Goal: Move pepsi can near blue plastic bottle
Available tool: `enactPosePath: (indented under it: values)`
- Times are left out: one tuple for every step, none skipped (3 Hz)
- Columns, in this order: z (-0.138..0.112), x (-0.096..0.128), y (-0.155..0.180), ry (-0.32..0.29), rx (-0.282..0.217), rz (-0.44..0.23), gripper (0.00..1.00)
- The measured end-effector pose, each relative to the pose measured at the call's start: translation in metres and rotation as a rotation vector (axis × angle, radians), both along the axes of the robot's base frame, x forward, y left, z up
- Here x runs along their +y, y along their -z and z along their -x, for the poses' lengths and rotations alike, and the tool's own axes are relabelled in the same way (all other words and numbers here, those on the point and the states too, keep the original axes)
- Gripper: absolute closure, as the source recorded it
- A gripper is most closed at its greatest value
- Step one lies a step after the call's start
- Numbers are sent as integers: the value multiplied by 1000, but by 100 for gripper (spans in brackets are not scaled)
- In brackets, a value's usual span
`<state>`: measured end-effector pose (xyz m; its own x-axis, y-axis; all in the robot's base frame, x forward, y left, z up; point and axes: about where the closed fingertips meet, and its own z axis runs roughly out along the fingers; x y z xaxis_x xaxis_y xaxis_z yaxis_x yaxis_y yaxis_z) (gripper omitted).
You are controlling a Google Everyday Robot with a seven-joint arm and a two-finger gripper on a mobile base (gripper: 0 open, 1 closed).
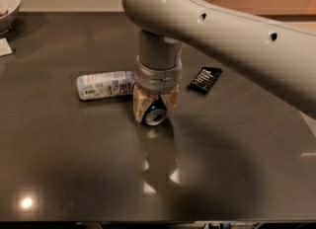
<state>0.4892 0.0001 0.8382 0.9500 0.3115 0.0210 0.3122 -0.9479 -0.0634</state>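
The gripper (154, 109) was down low on the dark table (74, 164). Its two tan fingers (139, 105) sat on each side of the pepsi can (155, 117) and were opening, though the big arm hid most of the can. The can lay on its side with its silver end facing out. The blue plastic bottle (105, 85) lay on its side too, just beside the gripper. So the can was near the bottle. What looked left was to lift away. A black snack packet (204, 80) lay on the other side.
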Motion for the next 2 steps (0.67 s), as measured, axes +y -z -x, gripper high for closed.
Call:
enactPosePath:
  values:
    - [-1, 1, 0, 0, -6, -5, 0]
    - [-1, 1, 0, 0, -6, -5, 0]
